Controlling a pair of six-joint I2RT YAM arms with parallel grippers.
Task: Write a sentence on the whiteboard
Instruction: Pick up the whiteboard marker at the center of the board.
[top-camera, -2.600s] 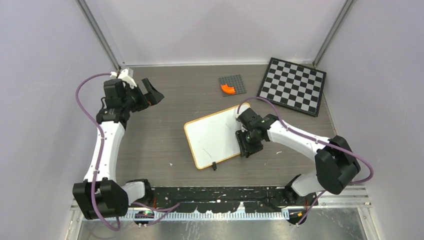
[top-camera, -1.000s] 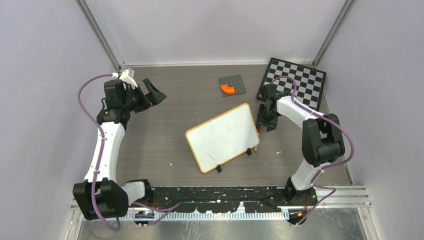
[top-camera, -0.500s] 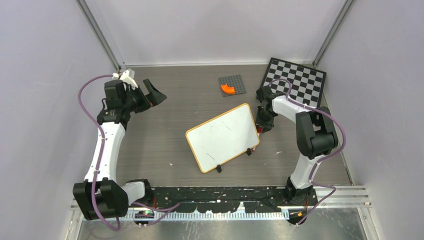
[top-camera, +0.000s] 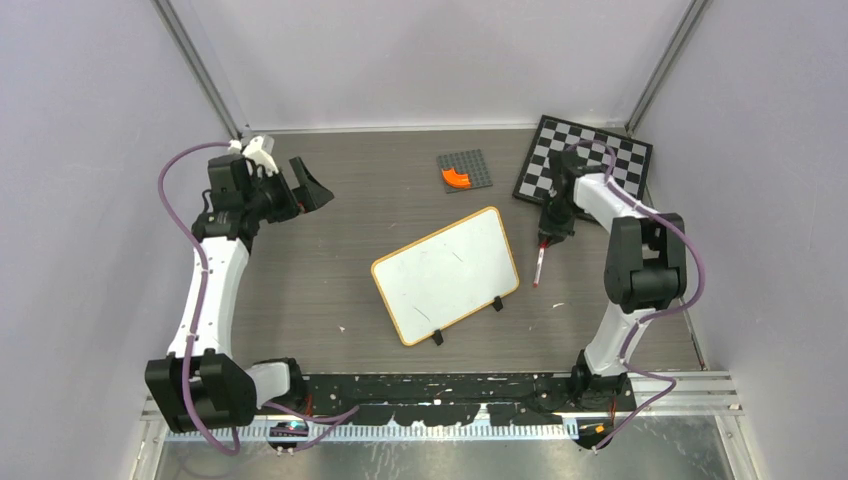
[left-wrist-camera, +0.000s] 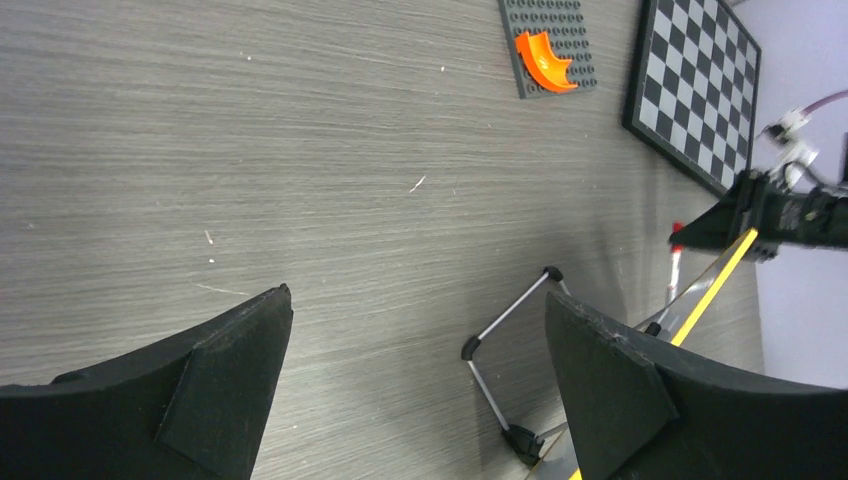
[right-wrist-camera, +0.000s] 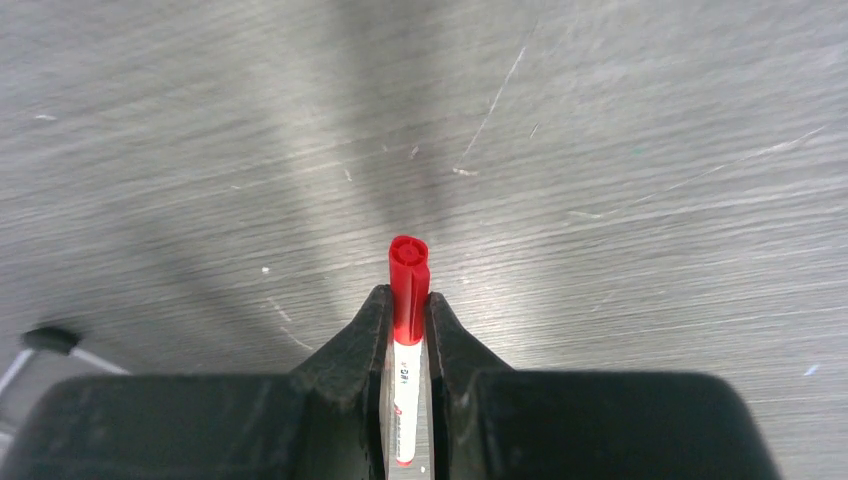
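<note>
Right hand: I have the right gripper (right-wrist-camera: 408, 300) clamped on a marker (right-wrist-camera: 409, 270). Both fingers press its barrel, and the red cap pokes out past the fingertips.
Marker look: white barrel with small print, red cap.
Marker line: on my overhead view it runs from the fingers toward the near edge, leaning a little left. I cannot tell whether its lower end touches the table (left-wrist-camera: 300, 150).
Right hand's place: just beside the right short edge of the whiteboard (top-camera: 445, 275) and apart from it, near the closest corner of the chequered board (left-wrist-camera: 700, 90).
Whiteboard place: mid-table, between my two arms, nearer the right one.
Whiteboard axis: the long axis slants from near-left to far-right. The two black feet (top-camera: 437, 338) sit on the near long edge, and the face is turned up toward the overhead camera.
Whiteboard look: a thin orange frame with rounded corners around a white face with a few faint dark flecks.
Stand: my left wrist view shows a thin wire stand (left-wrist-camera: 505, 318) at the board's back.
Left hand: the left gripper (left-wrist-camera: 416, 295) has its fingers spread wide with only table between them. It is at the far left, well apart from the board.
Far side: a grey studded plate (left-wrist-camera: 580, 30) carries an orange curved piece (left-wrist-camera: 545, 68).
</note>
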